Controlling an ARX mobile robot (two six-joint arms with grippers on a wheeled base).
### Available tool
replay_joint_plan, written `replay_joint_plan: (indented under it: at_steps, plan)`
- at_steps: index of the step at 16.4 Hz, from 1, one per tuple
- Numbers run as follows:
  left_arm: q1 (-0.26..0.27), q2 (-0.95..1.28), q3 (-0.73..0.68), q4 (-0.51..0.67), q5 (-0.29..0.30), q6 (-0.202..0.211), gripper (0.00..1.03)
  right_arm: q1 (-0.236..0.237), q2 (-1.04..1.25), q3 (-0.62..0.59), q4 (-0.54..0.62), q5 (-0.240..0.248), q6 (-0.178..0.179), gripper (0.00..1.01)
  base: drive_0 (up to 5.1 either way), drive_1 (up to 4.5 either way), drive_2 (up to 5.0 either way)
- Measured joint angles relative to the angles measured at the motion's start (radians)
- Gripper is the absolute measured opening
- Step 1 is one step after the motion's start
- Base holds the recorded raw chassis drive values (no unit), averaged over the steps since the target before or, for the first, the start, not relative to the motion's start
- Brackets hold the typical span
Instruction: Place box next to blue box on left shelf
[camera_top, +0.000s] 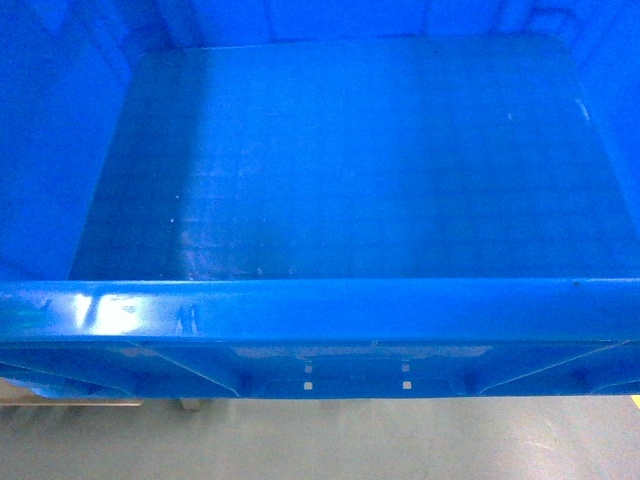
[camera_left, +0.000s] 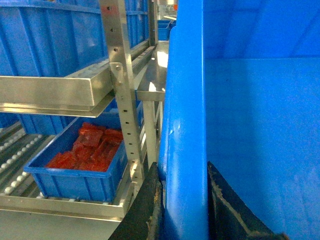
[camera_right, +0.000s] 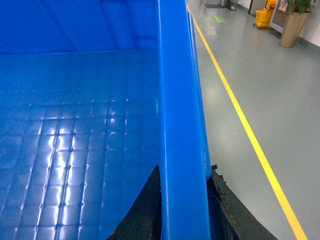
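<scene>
Between the two arms hangs the box (camera_top: 340, 160), filling nearly all of the head view, near rim toward the robot and grey floor showing below it, so it looks carried clear of the ground. Left claw (camera_left: 184, 210) is clenched on the box's left wall, one black pad outside, one inside; right claw (camera_right: 184, 205) grips the right wall the same way. Judging by that, opposite-wall grips are there b/c the crate is too wide for one arm and needs balancing.

Head view gives only the gridded floor of the box, w/ no shelf or claws visible. Left wrist view adds what it lacks: the left shelf (camera_left: 15, 150) w/ roller rails, off to the left of the box, a small blue box (camera_left: 80, 170) w/ red packets sitting on it, and more blue crates on the tier above. Right wrist view shows the opposite side: open floor, a yellow line (camera_right: 250, 135), a planter (camera_right: 292, 22) far off.

Box isn't on the shelf yet, still beside the rack.
</scene>
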Motion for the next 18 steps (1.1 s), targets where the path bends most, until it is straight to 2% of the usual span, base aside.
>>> replay_joint_plan:
  at_steps: [18]
  plan:
    - [0.0, 0.0, 0.0, 0.003, -0.001, 0.0, 0.15, 0.0, 0.0, 0.0, 0.002, -0.002, 0.0, 0.17, -4.8, 1.06, 3.7]
